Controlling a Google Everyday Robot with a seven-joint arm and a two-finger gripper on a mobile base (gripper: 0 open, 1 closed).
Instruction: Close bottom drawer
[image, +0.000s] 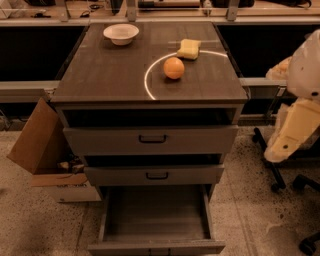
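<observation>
The bottom drawer (156, 216) is the lowest of three grey wood-grain drawers and stands pulled far out. Its long grey box is empty and its low front (156, 248) lies at the bottom edge of the view. The middle drawer (154, 175) and the top drawer (150, 139) are each pulled out a little. My arm, white and cream, hangs at the right edge. Its gripper (283, 148) is beside the cabinet, higher than the top drawer, well right of the bottom drawer and touching nothing.
On the cabinet top (100, 75) lie a white bowl (121, 33), an orange (174, 68) and a yellow sponge (189, 48). An open cardboard box (40, 145) stands on the floor at the left. Black chair legs (272, 172) stand at the right.
</observation>
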